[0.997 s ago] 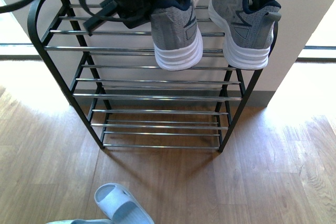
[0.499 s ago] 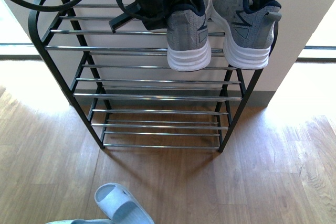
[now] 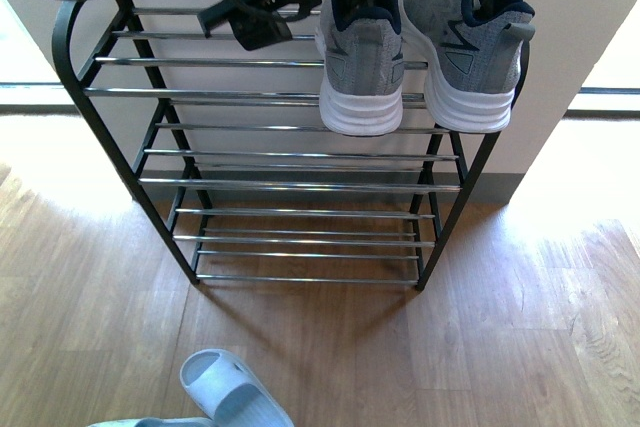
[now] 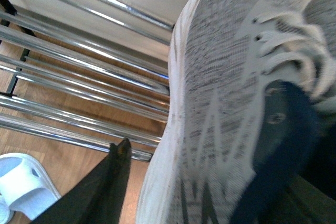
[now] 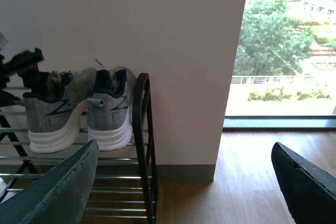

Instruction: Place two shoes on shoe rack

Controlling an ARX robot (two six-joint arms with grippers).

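- The grey knit sneaker with a thick white sole [image 3: 360,67] sits heel-out on the top shelf of the black-framed rack of chrome rods [image 3: 300,185]. It is just beside the matching sneaker [image 3: 465,42], so the pair lines up.
- The left gripper [image 3: 300,2] hovers at its collar with fingers spread, and the outer one is clear of the knit. The rods seem to carry the shoe alone.
- The right gripper [image 5: 184,148] hangs wide apart and empty, off to the rack's side.
- A pale blue-white rubber slide [image 3: 235,392] lies on the wooden floor [image 3: 520,347] in front.
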